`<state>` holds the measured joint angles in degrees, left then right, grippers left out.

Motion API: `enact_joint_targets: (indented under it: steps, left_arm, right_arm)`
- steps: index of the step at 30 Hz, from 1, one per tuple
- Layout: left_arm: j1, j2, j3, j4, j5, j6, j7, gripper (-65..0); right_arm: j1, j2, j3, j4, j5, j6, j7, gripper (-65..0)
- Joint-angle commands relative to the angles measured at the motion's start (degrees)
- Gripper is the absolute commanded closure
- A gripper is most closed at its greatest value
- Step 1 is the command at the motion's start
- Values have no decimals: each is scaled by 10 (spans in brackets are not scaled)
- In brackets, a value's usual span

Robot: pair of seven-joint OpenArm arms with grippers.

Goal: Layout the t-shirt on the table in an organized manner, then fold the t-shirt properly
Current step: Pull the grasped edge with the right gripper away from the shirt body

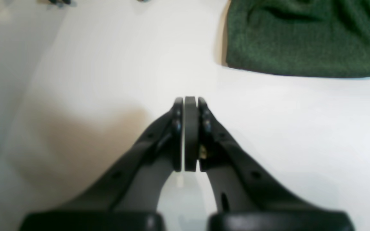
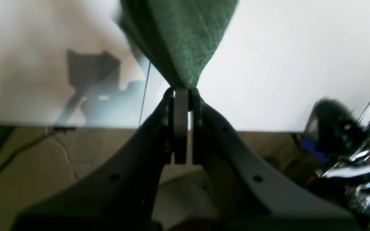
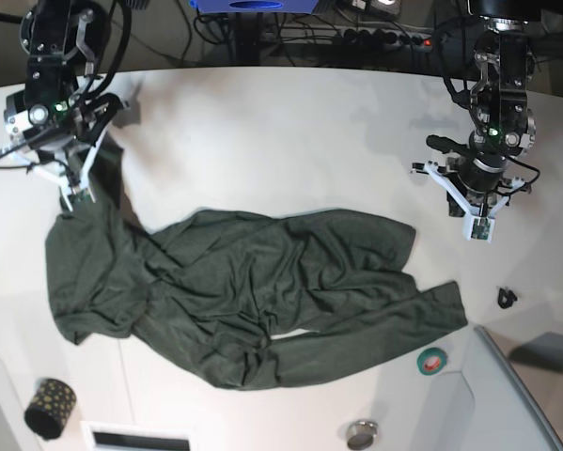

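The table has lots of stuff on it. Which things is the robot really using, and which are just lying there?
Using:
- t-shirt
- table
- right hand, pinching the shirt's edge
- left hand, shut and empty

Just lying there:
- green tape roll
- dotted black roll
- small black clip
- round metal thing

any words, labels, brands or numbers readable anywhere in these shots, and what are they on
None can be read.
The t-shirt is plain dark green with no print showing.
The table carries no marking.
The green tape roll and the dark dotted roll are too small to show any lettering.
The tag-like end below the left gripper is too blurred to read.
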<state>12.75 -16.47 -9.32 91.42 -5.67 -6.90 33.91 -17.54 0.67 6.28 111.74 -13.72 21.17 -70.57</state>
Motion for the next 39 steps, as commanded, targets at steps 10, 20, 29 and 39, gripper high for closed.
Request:
enact_joint_targets:
  steps: [10, 20, 29, 39]
  left_arm:
    - [-1, -7, -2, 8, 1, 3, -11, 0]
    - [-3, -4, -3, 8, 1, 3, -11, 0]
    - [10, -7, -4, 4, 1, 3, -12, 0]
    - [10, -7, -4, 1, 1, 3, -12, 0]
  right_arm:
    - [-69, 6, 84, 8, -59, 3, 68, -6]
    - [-23, 6, -19, -8, -40, -2, 11, -8]
    - [-18, 30, -108, 15, -16, 3, 52, -272]
    - [68, 21, 172, -103, -14, 8, 89, -276]
